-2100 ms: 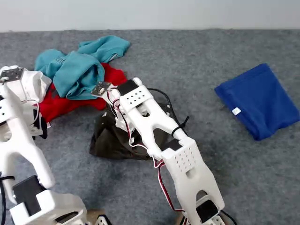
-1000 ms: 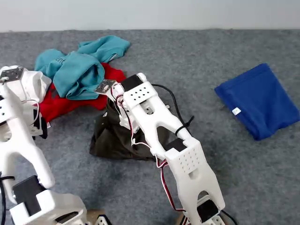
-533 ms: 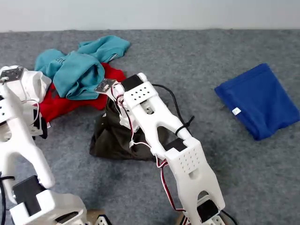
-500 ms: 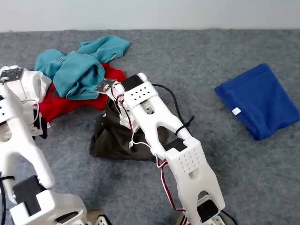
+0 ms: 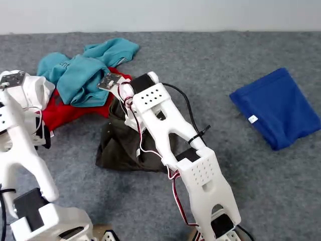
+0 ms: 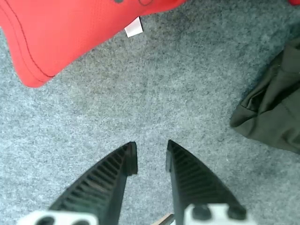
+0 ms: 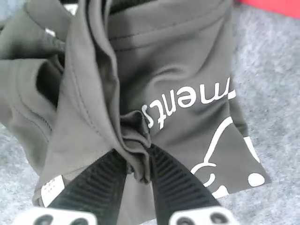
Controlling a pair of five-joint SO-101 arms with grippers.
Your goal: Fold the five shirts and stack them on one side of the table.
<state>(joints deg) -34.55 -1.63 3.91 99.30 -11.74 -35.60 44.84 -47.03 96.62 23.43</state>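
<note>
- Gripping a bunched fold of the dark shirt point(image 7: 164, 70), the right pincer point(image 7: 136, 157) is clenched on the cloth. The fold sits squeezed between its two ribbed fingers point(image 7: 93, 187).
- The rest of that shirt spreads out beyond the fingertips in loose creases, with its white print point(image 7: 187, 101) facing up.
- From the high view, the dark shirt lies crumpled about the middle of the tabletop point(image 5: 210, 60), somewhat toward the left edge. It is under the right arm point(image 5: 165, 125), which stretches over it from the near edge.
- The far end of the dark shirt, below the arm's wrist, meets the red shirt point(image 5: 70, 113).
- The left pincer point(image 6: 151, 150) is released, with its fingers apart and nothing between them, over bare grey tabletop.
- Beyond the left pincer's tips lies the edge of the red shirt with a small white tag point(image 6: 133, 27), apart from the pincer. A corner of the dark shirt lies off to one side, also not touching it.
- The red shirt lies toward the far-left corner of the tabletop, and the teal shirt point(image 5: 85, 70) is heaped on top of it.
- The blue shirt point(image 5: 276, 108) lies folded flat near the right edge, well apart from the other shirts and from both pincers.
</note>
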